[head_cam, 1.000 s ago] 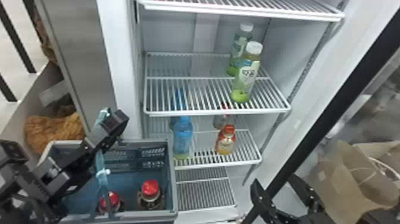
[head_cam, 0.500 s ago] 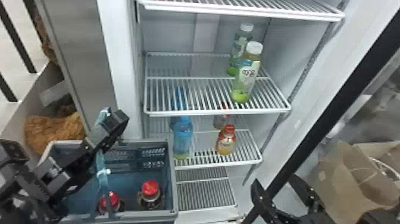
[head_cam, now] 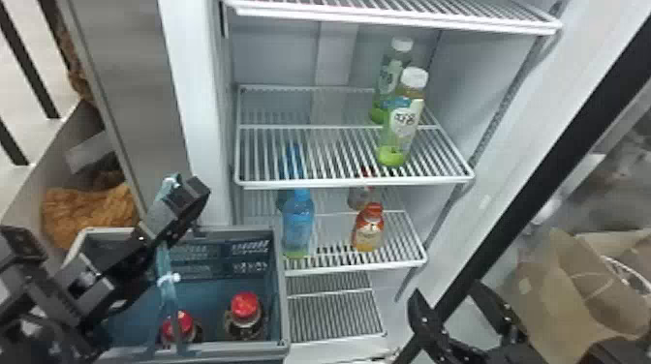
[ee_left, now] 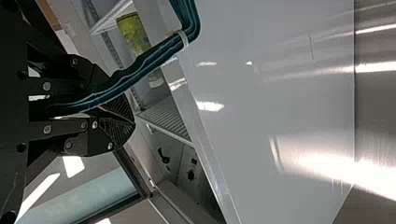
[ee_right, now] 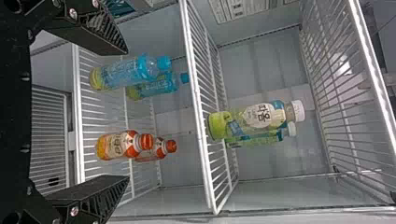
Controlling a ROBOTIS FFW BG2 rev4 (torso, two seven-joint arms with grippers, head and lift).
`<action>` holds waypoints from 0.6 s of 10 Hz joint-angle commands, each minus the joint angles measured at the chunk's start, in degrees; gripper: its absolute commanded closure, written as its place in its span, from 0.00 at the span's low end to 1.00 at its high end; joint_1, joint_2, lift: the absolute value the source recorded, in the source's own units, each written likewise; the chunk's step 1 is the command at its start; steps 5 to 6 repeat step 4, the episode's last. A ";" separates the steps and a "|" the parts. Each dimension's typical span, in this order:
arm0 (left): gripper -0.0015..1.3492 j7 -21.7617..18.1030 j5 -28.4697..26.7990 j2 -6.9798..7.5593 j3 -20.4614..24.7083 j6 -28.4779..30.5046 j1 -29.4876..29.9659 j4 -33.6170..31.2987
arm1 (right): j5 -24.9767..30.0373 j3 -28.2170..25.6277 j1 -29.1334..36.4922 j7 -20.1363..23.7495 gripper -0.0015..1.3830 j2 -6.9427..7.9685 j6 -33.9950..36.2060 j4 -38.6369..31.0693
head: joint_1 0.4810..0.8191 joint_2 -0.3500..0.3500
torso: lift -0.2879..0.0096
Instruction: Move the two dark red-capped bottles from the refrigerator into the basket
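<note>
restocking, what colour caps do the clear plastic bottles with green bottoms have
Both caps are white, clearest in the head view.

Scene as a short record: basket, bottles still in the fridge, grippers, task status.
basket: two dark red-capped bottles inside
middle shelf: two green bottles, white caps
shelf below: two blue bottles, two orange bottles
left gripper: shut on the basket's teal strap
right gripper: open, empty, facing the shelves
task status: both target bottles in basket

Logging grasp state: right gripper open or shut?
Open: the right gripper has its fingers wide apart in its wrist view, gripping nothing.
</note>
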 commanded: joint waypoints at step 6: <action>0.89 0.00 0.00 0.00 -0.01 -0.10 -0.20 0.00 | -0.11 0.12 -0.30 0.00 0.11 0.02 0.00 0.14 | 0.63 0.26 | 0.85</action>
